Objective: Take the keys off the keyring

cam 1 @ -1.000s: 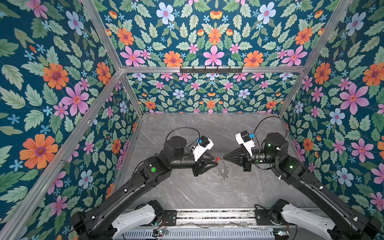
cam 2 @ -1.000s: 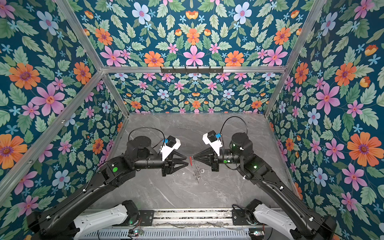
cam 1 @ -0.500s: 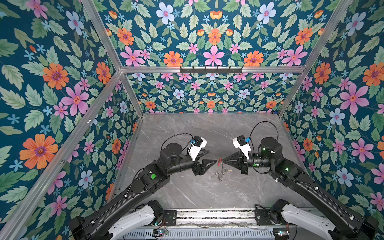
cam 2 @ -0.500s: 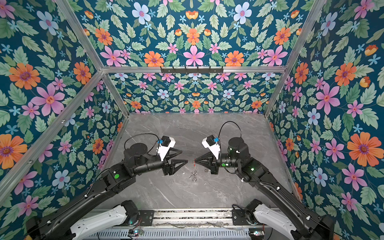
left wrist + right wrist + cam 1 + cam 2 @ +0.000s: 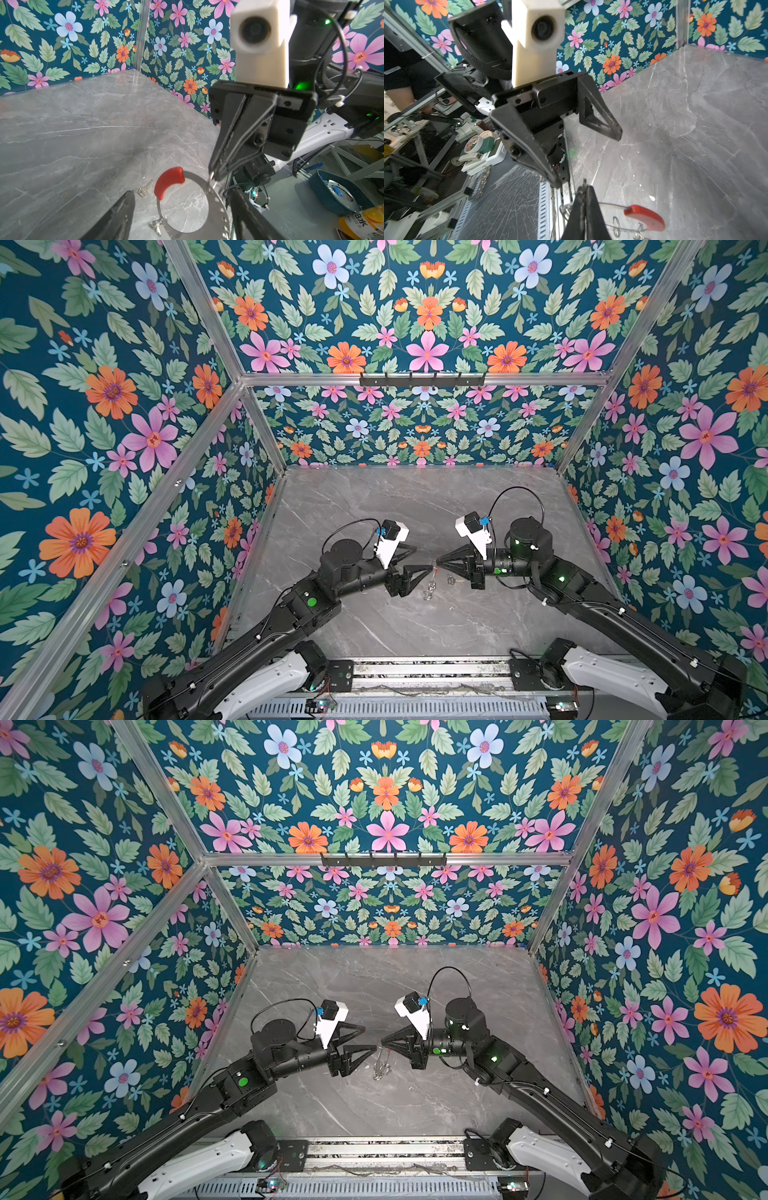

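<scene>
Keyring hangs over the middle of the desk, closer to its front edge than a second ago, because both arms have drawn back toward that edge and sunk lower. The right gripper alone carries it, fingers pressed together on the bare grey rim a little along from the red sleeve. The left gripper has let go: its fingers, half closed a second ago, now stand spread wide and flank the hoop. A bunch of keys dangles from the hoop's low side, and one loose key lies flat on the desk just beside it. The job looks partly done: one key is off, the bunch remains, and the left gripper is free for a fresh grasp.
</scene>
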{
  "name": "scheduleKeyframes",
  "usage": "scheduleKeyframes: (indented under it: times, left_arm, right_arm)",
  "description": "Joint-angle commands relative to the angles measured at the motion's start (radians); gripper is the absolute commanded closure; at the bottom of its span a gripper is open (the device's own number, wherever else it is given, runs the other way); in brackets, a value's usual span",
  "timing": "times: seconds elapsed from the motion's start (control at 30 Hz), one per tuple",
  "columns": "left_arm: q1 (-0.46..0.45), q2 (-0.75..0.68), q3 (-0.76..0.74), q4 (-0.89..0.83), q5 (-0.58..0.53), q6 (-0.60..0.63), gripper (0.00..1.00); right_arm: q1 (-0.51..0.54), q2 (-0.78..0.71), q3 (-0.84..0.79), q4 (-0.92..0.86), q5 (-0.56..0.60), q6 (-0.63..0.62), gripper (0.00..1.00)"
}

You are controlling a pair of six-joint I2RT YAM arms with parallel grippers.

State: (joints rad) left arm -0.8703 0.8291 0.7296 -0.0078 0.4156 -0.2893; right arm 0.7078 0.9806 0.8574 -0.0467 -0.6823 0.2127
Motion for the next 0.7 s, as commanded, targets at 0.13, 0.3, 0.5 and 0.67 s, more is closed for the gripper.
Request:
scheduleKeyframes:
  times: [0.13,0.3,0.5,0.67]
  left_arm:
    - [-0.001,0.000,-0.023,0.060,0.003,-0.032,0.24]
    - [0.000,0.030,-0.030,0.062,0.010,-0.035,0.32]
    - [0.000,0.054,-0.019,0.046,0.023,-0.030,0.69]
    - [0.000,0.057,-0.012,0.052,0.028,-0.028,0.91]
  right_arm:
    - [0.038,0.018,0.031,0.061,0.090,0.027,1.00]
    - [0.041,0.020,0.035,0.083,0.099,0.042,1.00]
    - [0.041,0.027,0.045,0.079,0.109,0.048,1.00]
    - [0.041,0.045,0.046,0.080,0.123,0.058,1.00]
